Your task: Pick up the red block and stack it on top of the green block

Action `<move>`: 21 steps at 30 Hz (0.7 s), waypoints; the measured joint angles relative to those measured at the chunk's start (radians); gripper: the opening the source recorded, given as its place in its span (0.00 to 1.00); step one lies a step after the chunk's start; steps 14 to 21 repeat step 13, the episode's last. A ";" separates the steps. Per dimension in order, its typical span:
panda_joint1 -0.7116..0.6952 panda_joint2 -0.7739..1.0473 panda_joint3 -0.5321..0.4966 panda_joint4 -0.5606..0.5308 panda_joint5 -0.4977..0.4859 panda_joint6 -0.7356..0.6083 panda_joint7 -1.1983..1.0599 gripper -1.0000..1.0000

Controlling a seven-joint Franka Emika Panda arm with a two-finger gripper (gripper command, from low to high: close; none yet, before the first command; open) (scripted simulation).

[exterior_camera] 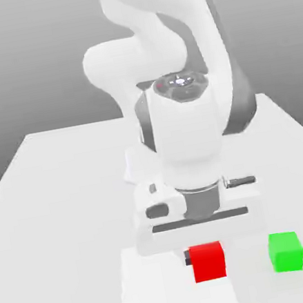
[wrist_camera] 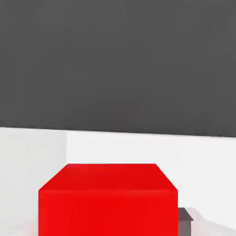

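**Red block in the gripper's grasp, green block waiting beside it**

The gripper (exterior_camera: pixel 205 253) is closed on the red block (exterior_camera: pixel 208 263), with a dark fingertip (exterior_camera: pixel 188 258) pressed to the side face towards the exterior view's left. The block sits upright at the white patch (exterior_camera: pixel 173 299) on the table (exterior_camera: pixel 50 235); whether its underside touches or hangs just clear is hard to make out from here. The green block (exterior_camera: pixel 286 252) stands apart, towards the exterior view's right.

The red block looks stiff and probably light, a plain cube that should neither dent nor break. Its matte faces ought to grip fairly well, though a shallow hold could let it tilt. Opposite side faces, pinched squarely about their middle, are the place to hold it, leaving the underside free to settle flat on the green block.
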 joint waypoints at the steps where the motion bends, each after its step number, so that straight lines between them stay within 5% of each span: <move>1: 0.033 -0.014 0.023 -0.007 -0.003 -0.008 0.039 0.00; 9: 0.169 0.085 0.054 -0.024 -0.094 0.104 0.241 0.00; 10: 0.175 0.110 0.046 -0.023 -0.107 0.128 0.251 1.00; 21: 0.175 0.110 0.046 -0.023 -0.107 0.128 0.251 1.00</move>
